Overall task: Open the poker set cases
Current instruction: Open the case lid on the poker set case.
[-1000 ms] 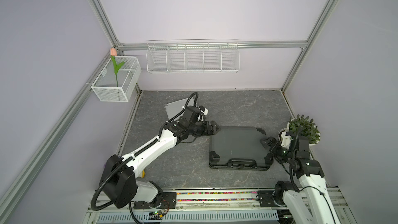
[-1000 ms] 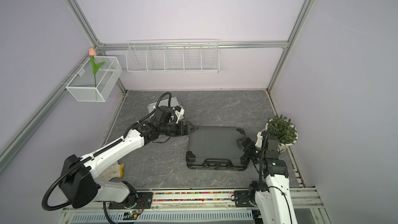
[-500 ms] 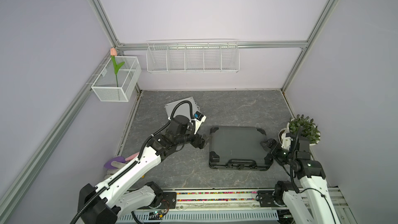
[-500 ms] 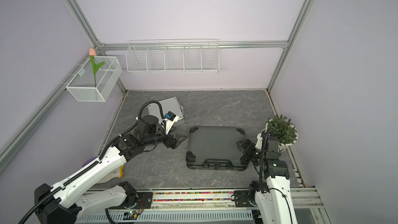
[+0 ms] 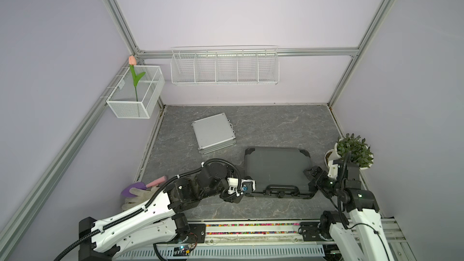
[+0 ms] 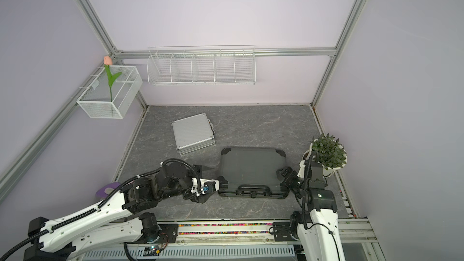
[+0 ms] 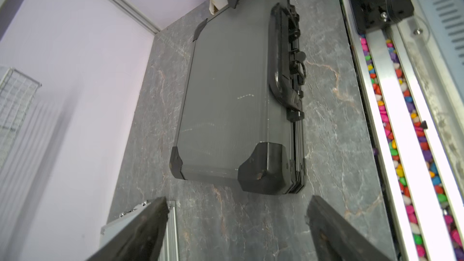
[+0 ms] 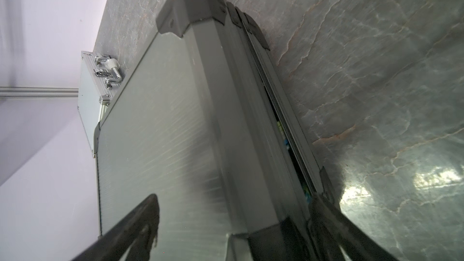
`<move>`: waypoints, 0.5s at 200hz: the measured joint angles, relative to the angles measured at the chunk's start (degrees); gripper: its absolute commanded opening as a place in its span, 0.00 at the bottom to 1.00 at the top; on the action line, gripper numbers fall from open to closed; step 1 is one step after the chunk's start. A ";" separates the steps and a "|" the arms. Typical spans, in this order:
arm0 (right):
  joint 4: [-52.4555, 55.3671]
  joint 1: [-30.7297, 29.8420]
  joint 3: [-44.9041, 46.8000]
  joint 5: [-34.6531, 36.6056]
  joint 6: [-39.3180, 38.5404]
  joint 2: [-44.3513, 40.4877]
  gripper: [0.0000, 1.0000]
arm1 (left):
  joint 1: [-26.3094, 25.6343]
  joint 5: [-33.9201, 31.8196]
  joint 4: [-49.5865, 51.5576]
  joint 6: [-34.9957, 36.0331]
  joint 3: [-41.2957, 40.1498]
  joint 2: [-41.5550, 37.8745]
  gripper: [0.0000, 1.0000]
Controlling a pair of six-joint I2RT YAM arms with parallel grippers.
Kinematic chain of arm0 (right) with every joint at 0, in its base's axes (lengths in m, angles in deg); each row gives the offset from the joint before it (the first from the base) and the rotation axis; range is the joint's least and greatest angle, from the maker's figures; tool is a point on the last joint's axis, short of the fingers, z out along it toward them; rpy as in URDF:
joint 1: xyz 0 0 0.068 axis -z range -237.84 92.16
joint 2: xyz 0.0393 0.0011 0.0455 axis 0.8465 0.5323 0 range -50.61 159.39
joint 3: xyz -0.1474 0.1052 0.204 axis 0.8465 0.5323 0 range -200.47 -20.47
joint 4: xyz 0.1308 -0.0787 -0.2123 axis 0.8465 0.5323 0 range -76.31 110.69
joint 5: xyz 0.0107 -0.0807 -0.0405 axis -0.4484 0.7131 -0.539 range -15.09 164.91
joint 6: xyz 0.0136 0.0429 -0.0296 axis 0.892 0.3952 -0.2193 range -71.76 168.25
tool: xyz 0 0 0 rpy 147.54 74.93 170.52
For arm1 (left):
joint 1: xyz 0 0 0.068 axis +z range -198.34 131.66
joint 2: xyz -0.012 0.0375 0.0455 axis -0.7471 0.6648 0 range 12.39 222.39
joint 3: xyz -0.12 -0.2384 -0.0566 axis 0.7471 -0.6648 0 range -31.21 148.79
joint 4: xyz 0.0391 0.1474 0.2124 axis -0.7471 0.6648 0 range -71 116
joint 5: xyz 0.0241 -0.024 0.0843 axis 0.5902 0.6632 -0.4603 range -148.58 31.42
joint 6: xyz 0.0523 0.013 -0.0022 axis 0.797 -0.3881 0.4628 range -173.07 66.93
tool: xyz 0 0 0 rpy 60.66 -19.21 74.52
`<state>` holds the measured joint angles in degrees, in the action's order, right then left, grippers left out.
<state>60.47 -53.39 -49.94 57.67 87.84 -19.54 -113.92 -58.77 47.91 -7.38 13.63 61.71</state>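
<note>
Two cases flat on table: big dark case at front, small silver case further back, L side. L gripper wide open, just off dark case corner, not touching. R gripper spread wide, astride its other end.

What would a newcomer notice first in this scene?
The large dark grey case lies flat at the front of the table, with the open left gripper at its front left corner and the open right gripper at its right edge. A smaller silver case lies behind it, toward the left.
</note>
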 measured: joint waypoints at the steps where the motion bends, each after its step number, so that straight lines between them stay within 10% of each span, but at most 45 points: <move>1: 0.00 0.00 0.09 0.00 0.04 -0.07 0.95 | -0.09 -0.07 0.00 0.15 0.00 0.02 0.89; 100: -1.36 -0.07 2.54 -0.90 3.93 -2.69 0.99 | -10.99 -13.97 -8.68 6.23 -2.82 11.06 0.89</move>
<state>59.12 -53.45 -47.41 56.78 91.77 -22.22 -124.91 -72.73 39.23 -1.15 10.81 72.77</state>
